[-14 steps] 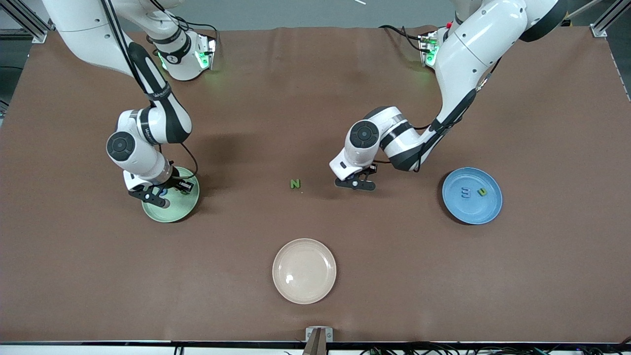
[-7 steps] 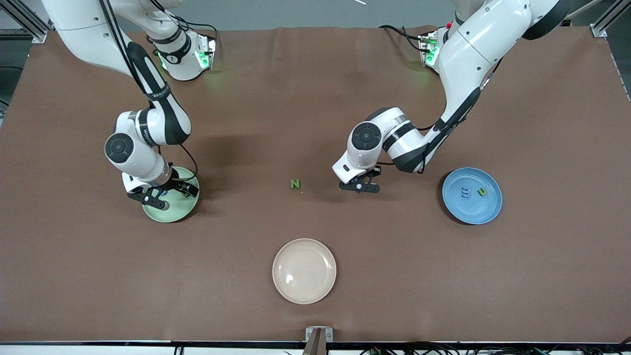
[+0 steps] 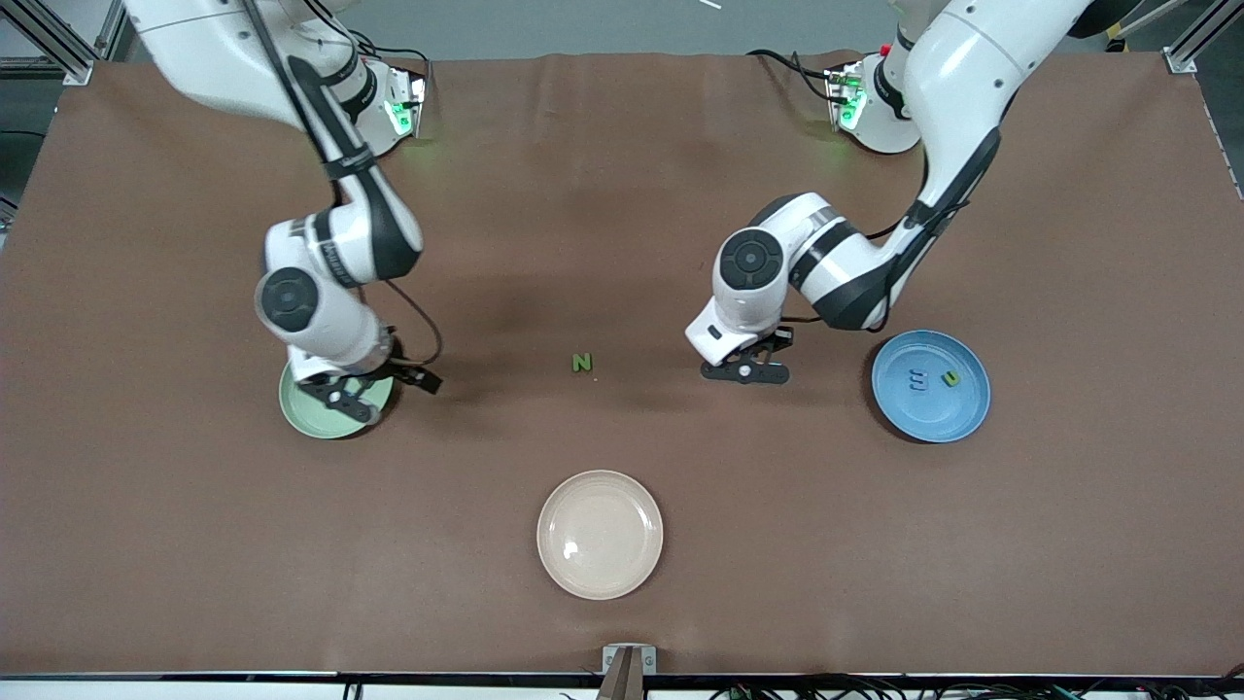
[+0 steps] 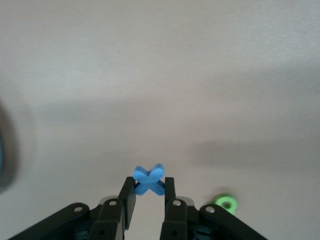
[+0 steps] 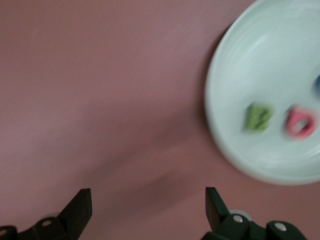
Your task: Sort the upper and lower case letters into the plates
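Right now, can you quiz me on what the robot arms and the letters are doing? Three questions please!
1. Which letter does the left pincer hold?
A) green B
B) blue x
C) pink Q
2. True or false: the green N lies on the table, in no plate.
3. Fill in: the right pincer, by the green plate, is ___ (open or shut).

Key: 1 B; 2 true; 3 open.
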Controlling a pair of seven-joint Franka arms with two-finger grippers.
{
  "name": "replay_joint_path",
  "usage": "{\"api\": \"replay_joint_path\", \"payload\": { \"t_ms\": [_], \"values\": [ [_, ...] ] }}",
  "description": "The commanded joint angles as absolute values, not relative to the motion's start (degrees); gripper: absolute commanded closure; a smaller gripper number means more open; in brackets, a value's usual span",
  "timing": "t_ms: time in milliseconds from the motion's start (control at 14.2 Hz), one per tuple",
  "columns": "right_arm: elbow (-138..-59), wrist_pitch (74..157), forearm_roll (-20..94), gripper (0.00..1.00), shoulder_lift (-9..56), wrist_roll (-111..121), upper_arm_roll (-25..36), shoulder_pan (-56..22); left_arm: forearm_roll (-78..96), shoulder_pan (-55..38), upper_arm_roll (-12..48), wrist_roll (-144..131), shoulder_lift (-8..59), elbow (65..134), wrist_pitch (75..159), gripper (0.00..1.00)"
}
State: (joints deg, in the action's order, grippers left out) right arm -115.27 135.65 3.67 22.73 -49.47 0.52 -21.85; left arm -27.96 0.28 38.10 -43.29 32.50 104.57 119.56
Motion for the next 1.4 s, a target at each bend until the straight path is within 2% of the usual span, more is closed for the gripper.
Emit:
{"api": "replay_joint_path", "payload": {
  "t_ms": [0, 281, 492, 773, 913, 1053, 1334],
  "values": [
    [-109.4, 135.3, 3.9, 0.00, 28.3, -61.7, 0.9, -27.5, -28.0, 15.0, 47.9, -37.3, 29.5, 108.8, 118.3, 0.97],
    [-104.6, 136.0, 4.0, 0.00, 33.4, -73.3, 1.0, -33.6, -29.2, 34.2, 58.6, -26.6, 29.2, 113.5, 118.2, 0.97],
    [-101.3, 135.8, 3.2, 0.00, 35.9, -75.7, 1.0, -36.3, -34.7, 38.5, 58.9, -23.3, 29.9, 115.4, 119.2, 0.97],
    [-100.7, 136.3, 3.4, 0.00, 36.5, -54.7, 0.8, -38.1, -37.0, 44.0, 58.5, -16.4, 31.9, 118.3, 125.0, 0.98],
    [-101.5, 139.9, 2.8, 0.00, 36.7, -50.1, 0.8, -39.8, -43.1, 46.6, 58.1, -15.4, 34.4, 119.3, 127.0, 0.98],
    [-102.1, 143.9, 2.8, 0.00, 37.6, -45.9, 0.8, -40.1, -46.3, 47.9, 58.1, -15.3, 36.9, 118.9, 127.2, 0.98],
    [-102.1, 145.0, 1.3, 0.02, 38.3, -43.1, 1.0, -42.3, -50.5, 47.9, 55.8, -12.8, 39.6, 117.5, 128.1, 0.98]
  ]
}}
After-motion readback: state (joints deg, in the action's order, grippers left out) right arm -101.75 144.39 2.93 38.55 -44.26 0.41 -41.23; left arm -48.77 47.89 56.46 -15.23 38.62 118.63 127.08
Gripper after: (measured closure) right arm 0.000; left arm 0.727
